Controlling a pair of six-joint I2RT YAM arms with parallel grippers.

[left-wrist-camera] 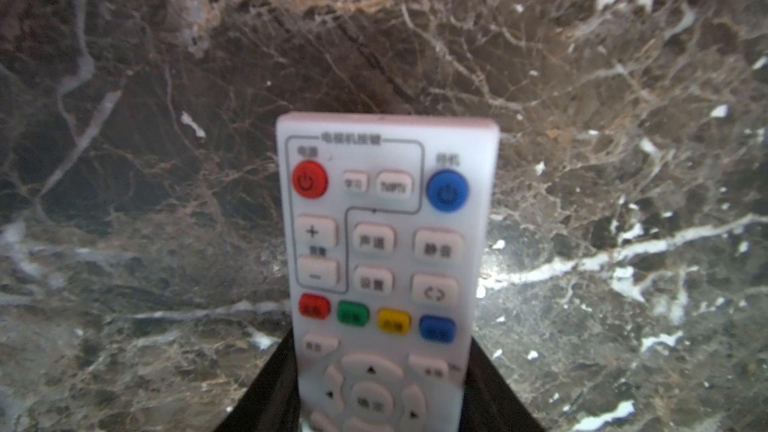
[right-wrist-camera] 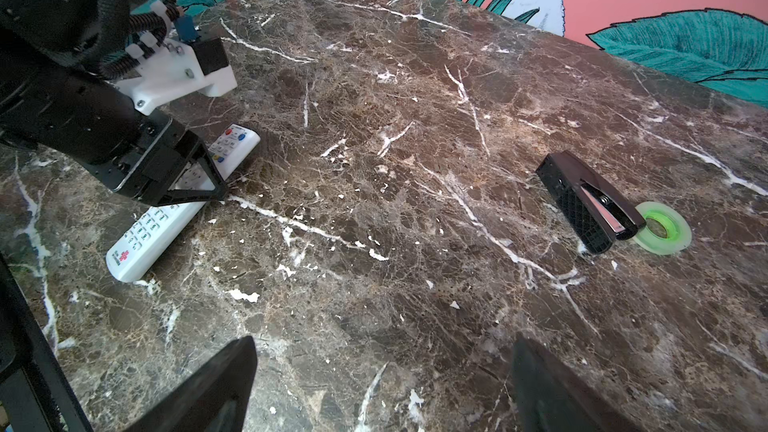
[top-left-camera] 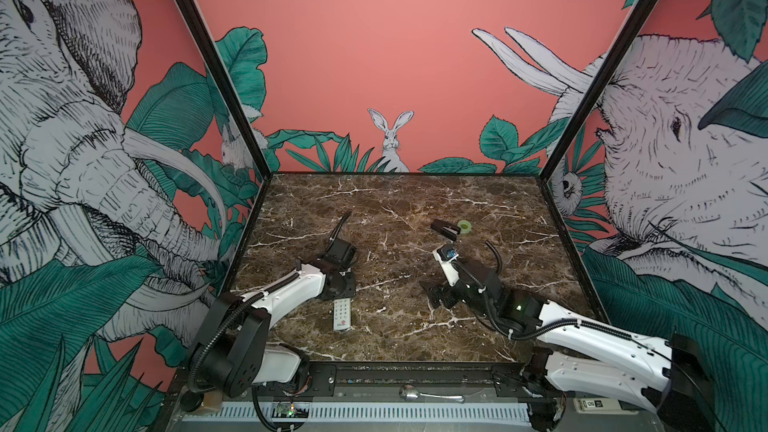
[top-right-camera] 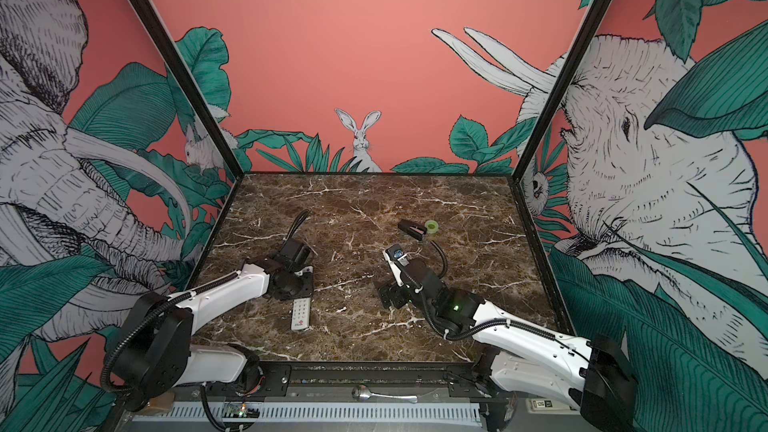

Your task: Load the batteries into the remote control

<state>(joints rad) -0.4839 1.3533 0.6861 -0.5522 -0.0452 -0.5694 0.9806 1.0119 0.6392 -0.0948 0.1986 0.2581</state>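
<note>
The white remote control (top-left-camera: 342,314) (top-right-camera: 301,314) lies buttons up on the marble table, near the front left, with its red logo end toward the front edge. My left gripper (left-wrist-camera: 382,371) is shut on it, one black finger (left-wrist-camera: 274,388) against each long side at mid-length. The right wrist view shows the same grip (right-wrist-camera: 199,176) over the remote control (right-wrist-camera: 145,234). My right gripper (right-wrist-camera: 384,351) hovers open over bare marble right of centre, with nothing between its fingers; both top views show it (top-left-camera: 434,295) (top-right-camera: 388,295). The batteries are out of view.
A black stapler-like object (top-left-camera: 445,229) (right-wrist-camera: 590,205) lies at the middle back right, touching a green tape roll (top-left-camera: 465,226) (right-wrist-camera: 660,230). A metal spoon (top-left-camera: 415,394) rests on the rail in front of the table. Black frame posts stand at the back corners.
</note>
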